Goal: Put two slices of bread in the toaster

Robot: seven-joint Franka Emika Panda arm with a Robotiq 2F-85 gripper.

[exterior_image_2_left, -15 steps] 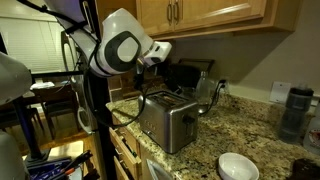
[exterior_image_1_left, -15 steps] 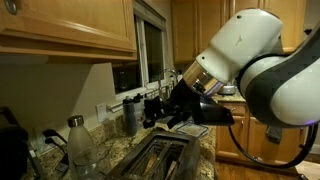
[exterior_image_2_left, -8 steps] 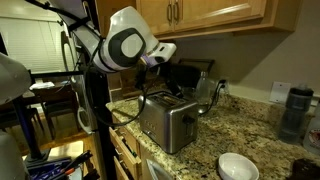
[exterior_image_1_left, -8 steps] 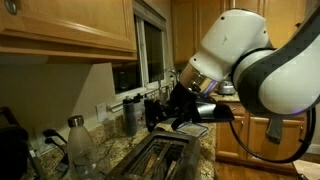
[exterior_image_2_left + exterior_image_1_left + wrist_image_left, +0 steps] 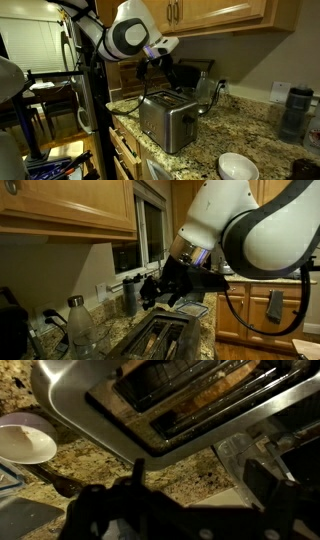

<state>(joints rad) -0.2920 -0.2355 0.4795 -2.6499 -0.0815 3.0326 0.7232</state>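
Jaws of the black gripper (image 5: pixel 168 68) stand wide and empty above the wide, shiny brushed-steel toaster (image 5: pixel 168 118), which sits near an edge of the speckled granite counter (image 5: pixel 255 128). Two long dark slots run along its top; one shows a flat, tan, brown-mottled slice of bread (image 5: pixel 218 392).

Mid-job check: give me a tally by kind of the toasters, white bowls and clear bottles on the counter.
Toaster: 1
White bowl: 1
Clear bottle: 1
Total: 3
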